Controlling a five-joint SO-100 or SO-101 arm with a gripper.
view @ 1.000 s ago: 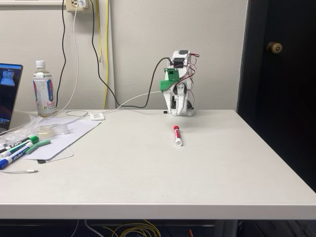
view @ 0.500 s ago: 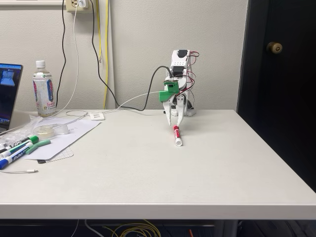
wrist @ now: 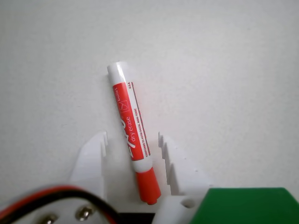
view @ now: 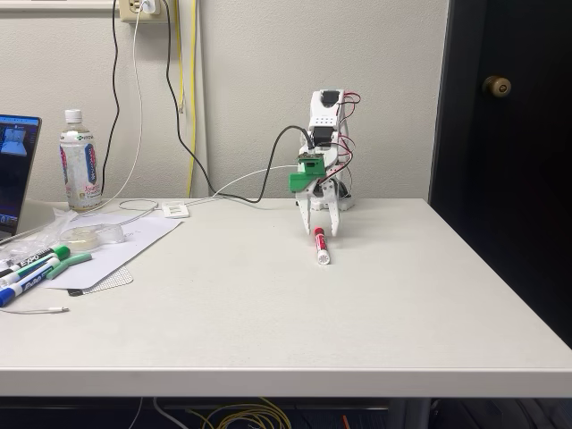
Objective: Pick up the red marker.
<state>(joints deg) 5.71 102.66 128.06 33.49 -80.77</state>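
Your pincer is spread, its fingers on either side of the red marker, not touching it; the marker lies flat on the desk.

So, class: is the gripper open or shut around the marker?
Open. In the wrist view the gripper has a finger on each side of the marker, with gaps between; the marker lies flat on the table.

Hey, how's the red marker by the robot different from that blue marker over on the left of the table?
The red marker has a red cap and lies alone mid-table; the blue marker has a blue cap and sits among other markers at the left edge. The red one lies between the open jaws of the gripper; the blue one is far from it. Both have white on their barrels and lie flat.
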